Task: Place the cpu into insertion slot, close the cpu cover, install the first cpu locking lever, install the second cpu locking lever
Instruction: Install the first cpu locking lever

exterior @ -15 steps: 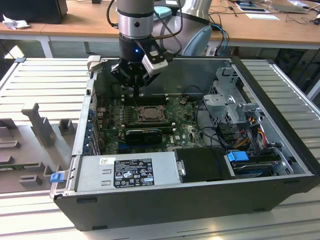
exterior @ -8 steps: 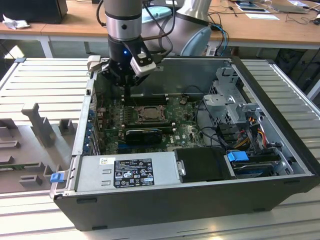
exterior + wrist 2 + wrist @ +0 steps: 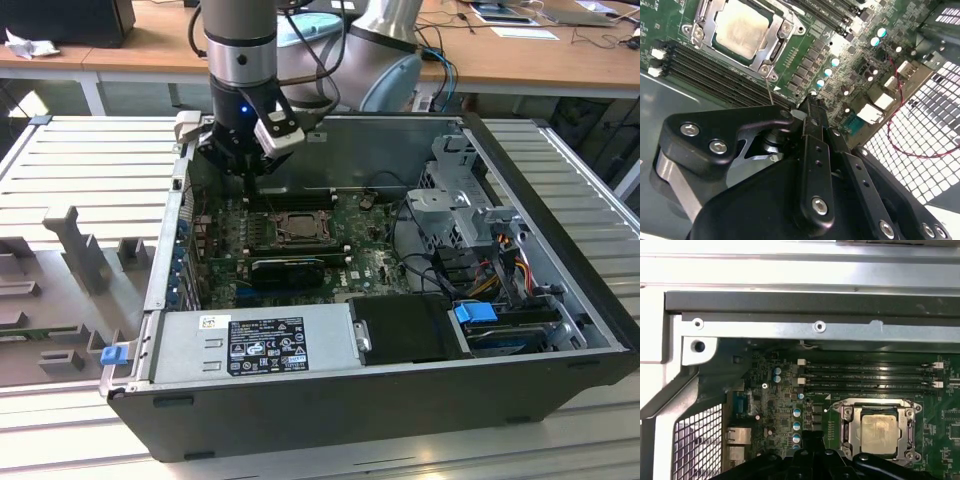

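With the cpu (image 3: pixel 879 432) seated beneath the closed cpu cover (image 3: pixel 878 409), the gripper (image 3: pixel 807 107), fingers pressed together and empty, addressed the lever stage.

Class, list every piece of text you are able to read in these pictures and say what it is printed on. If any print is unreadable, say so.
None can be quoted.
Power supply label: lines of white print on black, too small to read.
White sticker beside it: too small.
Motherboard markings in both wrist views: blurred.
Memory slots: faint print along them, unreadable.
CPU: no print can be made out on its top.
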### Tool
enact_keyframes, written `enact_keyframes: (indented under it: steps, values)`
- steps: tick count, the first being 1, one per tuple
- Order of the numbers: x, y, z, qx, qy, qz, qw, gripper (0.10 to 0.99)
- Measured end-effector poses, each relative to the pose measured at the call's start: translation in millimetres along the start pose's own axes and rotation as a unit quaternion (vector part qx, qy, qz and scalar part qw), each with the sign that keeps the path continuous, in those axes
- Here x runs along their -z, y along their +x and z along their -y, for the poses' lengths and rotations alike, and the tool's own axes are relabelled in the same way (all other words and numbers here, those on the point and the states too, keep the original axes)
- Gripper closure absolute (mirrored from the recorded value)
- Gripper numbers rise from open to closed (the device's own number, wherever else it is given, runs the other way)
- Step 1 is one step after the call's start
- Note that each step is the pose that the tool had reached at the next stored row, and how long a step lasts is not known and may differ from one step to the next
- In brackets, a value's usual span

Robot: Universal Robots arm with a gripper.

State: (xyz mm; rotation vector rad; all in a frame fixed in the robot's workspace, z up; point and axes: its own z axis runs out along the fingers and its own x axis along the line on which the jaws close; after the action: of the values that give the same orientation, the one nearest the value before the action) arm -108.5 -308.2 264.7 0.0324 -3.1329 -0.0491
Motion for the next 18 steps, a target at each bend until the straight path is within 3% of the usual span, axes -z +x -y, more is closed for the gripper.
enact_keyframes:
  steps: [10,18]
  values:
    - [-3.8,-1.7,-15.9,0.000,-0.0019,-0.0009,1.0000,0.980]
    - [-4.3,-21.7,-17.5,0.000,-0.0019,-0.0013,1.0000,0.980]
